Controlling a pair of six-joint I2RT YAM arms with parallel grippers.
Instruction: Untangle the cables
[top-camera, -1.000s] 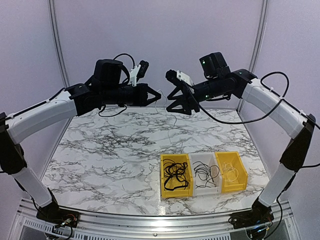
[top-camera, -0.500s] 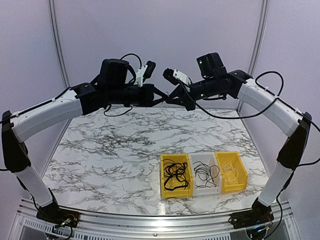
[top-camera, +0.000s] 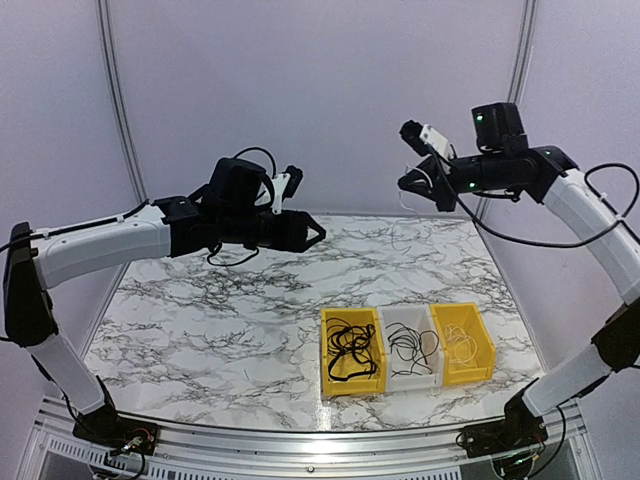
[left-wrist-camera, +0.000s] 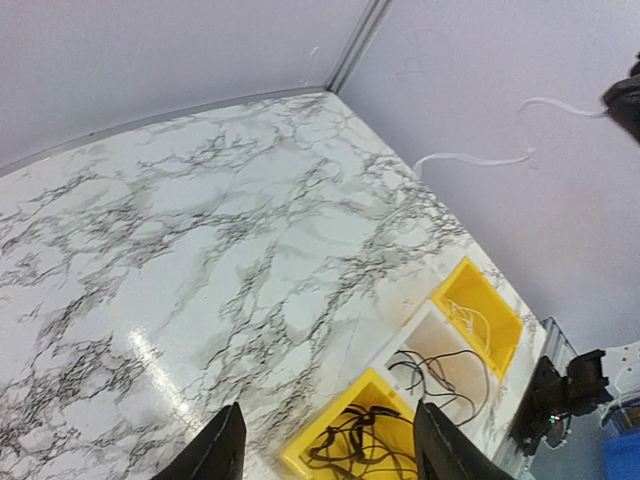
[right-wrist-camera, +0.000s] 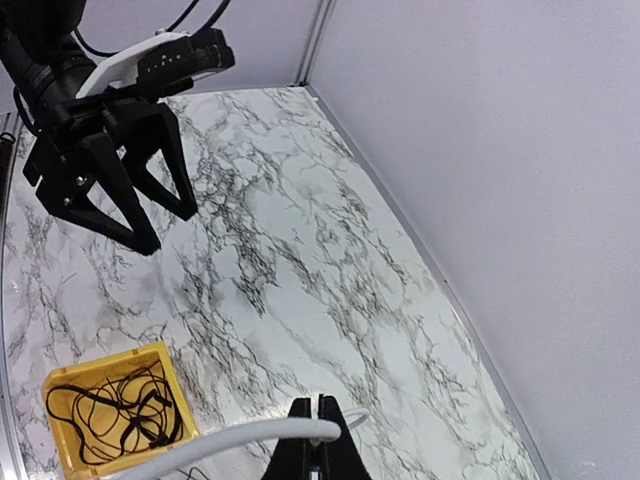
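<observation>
My right gripper (top-camera: 405, 183) is high at the back right, shut on a thin white cable (right-wrist-camera: 230, 437) that crosses its closed tips (right-wrist-camera: 318, 405). In the left wrist view that white cable (left-wrist-camera: 470, 158) trails loose in the air from the right gripper (left-wrist-camera: 625, 100). My left gripper (top-camera: 308, 232) hovers above the middle of the table, open, with nothing between its fingers (left-wrist-camera: 328, 408). It also shows in the right wrist view, the left gripper (right-wrist-camera: 170, 230) with its jaws spread. More cables lie in three bins at the front.
A yellow bin (top-camera: 328, 352) holds black cables, a clear bin (top-camera: 386, 330) holds thin black ones, and a second yellow bin (top-camera: 487, 350) holds white ones. The marble table (top-camera: 200, 300) is walled at the back and both sides.
The two grippers, close together a second ago, have drawn apart. The left one opened and dropped lower; the right one closed and swung up and right with the white cable.
</observation>
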